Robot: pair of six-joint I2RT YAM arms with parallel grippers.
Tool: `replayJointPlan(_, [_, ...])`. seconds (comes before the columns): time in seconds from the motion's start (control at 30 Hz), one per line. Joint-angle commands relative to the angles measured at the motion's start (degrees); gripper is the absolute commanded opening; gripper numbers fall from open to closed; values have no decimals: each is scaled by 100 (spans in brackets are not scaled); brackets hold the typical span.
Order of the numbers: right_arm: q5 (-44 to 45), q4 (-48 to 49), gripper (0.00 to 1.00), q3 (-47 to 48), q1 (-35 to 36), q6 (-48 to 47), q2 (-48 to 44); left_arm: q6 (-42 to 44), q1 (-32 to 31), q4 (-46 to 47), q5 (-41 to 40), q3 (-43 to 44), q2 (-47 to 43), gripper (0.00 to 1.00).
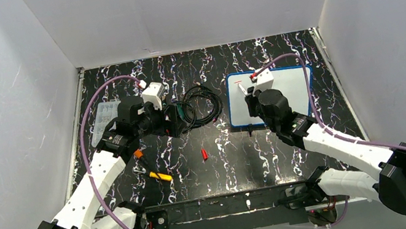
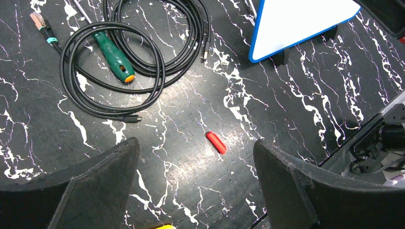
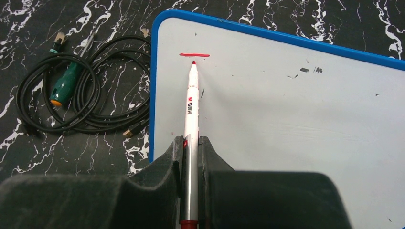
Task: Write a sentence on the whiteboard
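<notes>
Nearest the arm bases is an open stretch of table, with only a yellow-handled tool, an orange-and-black tool and a small red cap lying on it. Farther out, the left gripper hangs to the left of that cap with its fingers wide apart and bare table between them. The right gripper is clamped on a white marker over the whiteboard. The whiteboard lies at the far right of the table, its right edge near the side wall. A black cable coil lies just beside the board's left edge, and a clear box sits against the far left edge.

The right wrist and top external views show the marker tip just under a short red stroke near the board's corner. Whether the tip touches the board cannot be told. The left wrist view shows clearly a green screwdriver lying across the coil and a black foot under the blue frame.
</notes>
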Motion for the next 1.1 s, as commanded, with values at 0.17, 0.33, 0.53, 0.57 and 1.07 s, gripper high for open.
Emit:
replayJointPlan(0.17, [100, 229, 1, 305, 17, -119, 134, 20, 22, -9, 134, -30, -178, 87])
replayJointPlan(0.33, [15, 71, 1, 182, 24, 23, 50, 20, 22, -2, 143, -29, -188, 87])
replayJointPlan(0.53, [-35, -113, 1, -74, 55, 209, -59, 8, 22, 0, 152, -29, -198, 87])
replayJointPlan(0.57, [-53, -144, 1, -95, 67, 227, -68, 11, 22, 0, 152, -28, -206, 87])
replayJointPlan(1.07, [152, -237, 1, -167, 152, 237, -465, -30, 23, 15, 100, -45, -223, 88])
